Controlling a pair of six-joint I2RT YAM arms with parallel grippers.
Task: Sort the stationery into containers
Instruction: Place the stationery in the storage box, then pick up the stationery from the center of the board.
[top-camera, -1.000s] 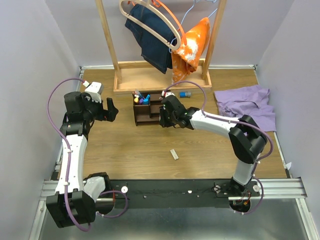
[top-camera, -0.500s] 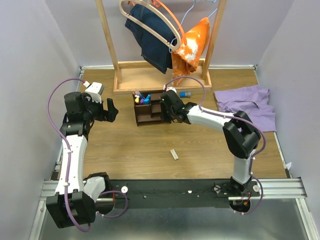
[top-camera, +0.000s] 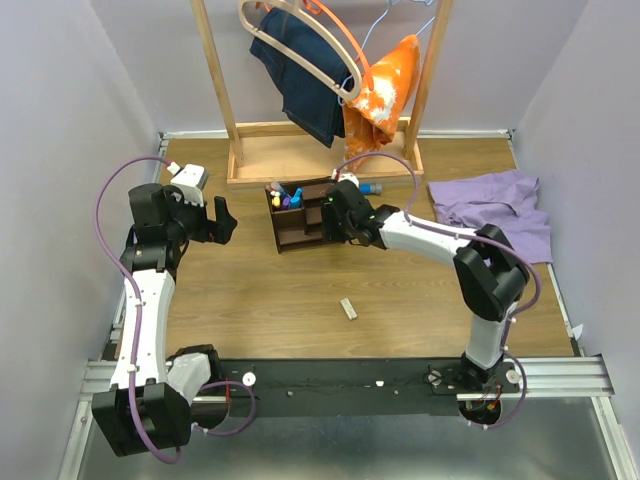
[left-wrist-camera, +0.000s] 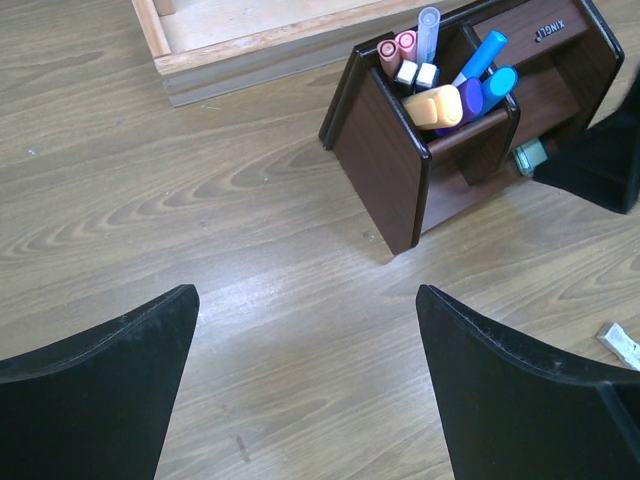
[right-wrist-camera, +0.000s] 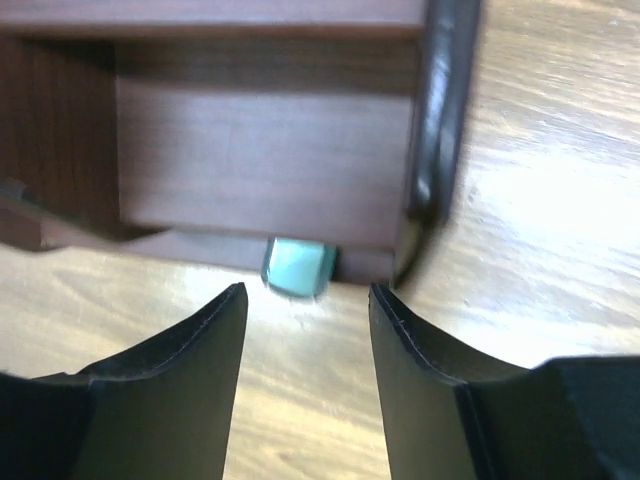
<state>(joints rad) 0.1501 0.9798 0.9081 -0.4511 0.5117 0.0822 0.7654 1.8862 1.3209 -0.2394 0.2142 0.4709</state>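
The dark brown organizer (top-camera: 298, 214) stands mid-table with several pens and highlighters (left-wrist-camera: 440, 72) upright in its left slot. A green highlighter end (right-wrist-camera: 295, 267) pokes out at the foot of its right compartment (right-wrist-camera: 260, 150), also seen as the green highlighter (left-wrist-camera: 528, 155) from the left wrist. My right gripper (right-wrist-camera: 307, 295) is open right in front of it, nothing between the fingers. A beige eraser (top-camera: 348, 309) lies on the table nearer the arms. A blue-capped item (top-camera: 371, 187) lies behind the organizer. My left gripper (left-wrist-camera: 305, 295) hangs wide open left of the organizer.
A light-wood clothes rack (top-camera: 320, 160) with jeans and an orange garment stands at the back. A purple cloth (top-camera: 495, 210) lies at the right. Grey walls enclose the table on the left, right and back.
My right gripper moved up against the organizer's right side and its jaws spread wider, with the green highlighter poking out beyond the tips. The left arm has not moved.
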